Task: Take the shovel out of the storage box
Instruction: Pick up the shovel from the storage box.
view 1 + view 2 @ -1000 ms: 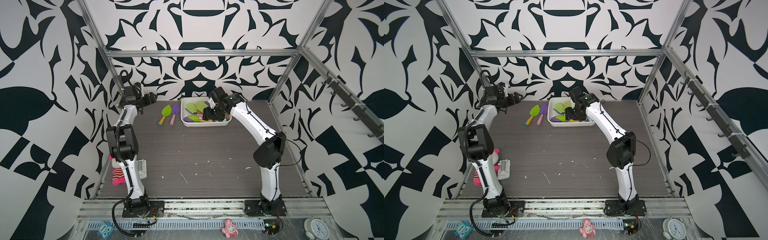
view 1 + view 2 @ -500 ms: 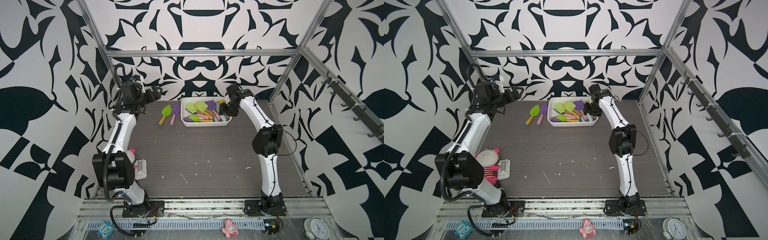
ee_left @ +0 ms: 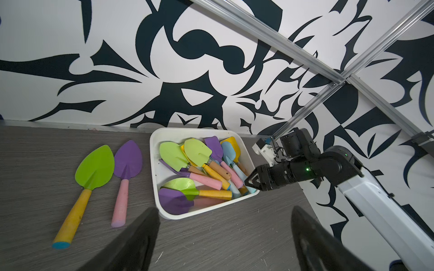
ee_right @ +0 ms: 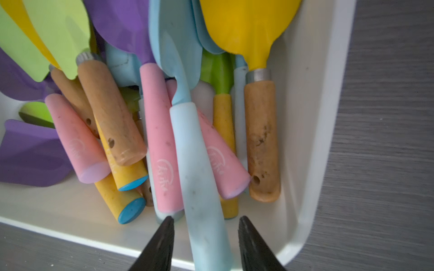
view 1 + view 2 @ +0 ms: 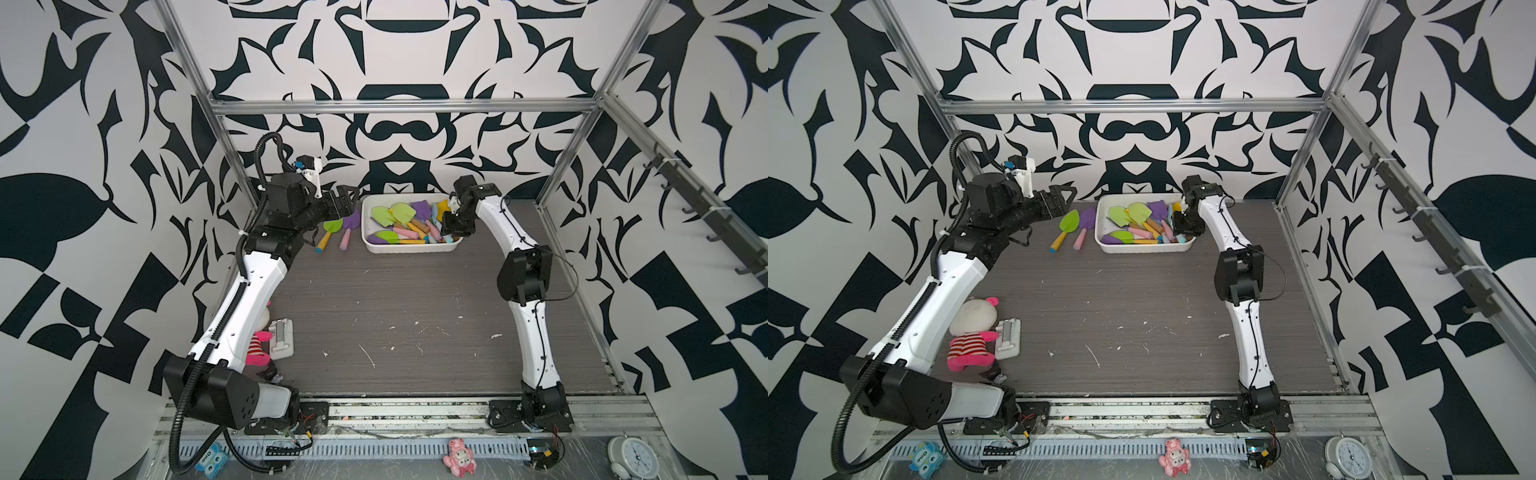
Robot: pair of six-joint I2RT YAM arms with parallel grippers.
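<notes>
Twice spotting a white cursive logo on pink handles (image 4: 164,173) in the storage box (image 5: 409,249), lettering too blurred for reading. Sitting by the table's (image 5: 415,311) far edge, holding the pale blue shovel (image 4: 195,164) atop the pile at its right end. Straddling that handle with the right gripper (image 4: 205,218), jaws part open, touching nothing yet, having shifted right from mid-box a second ago. Keeping the left gripper (image 3: 224,211) wide, empty, near a green shovel (image 3: 94,169) outside.
</notes>
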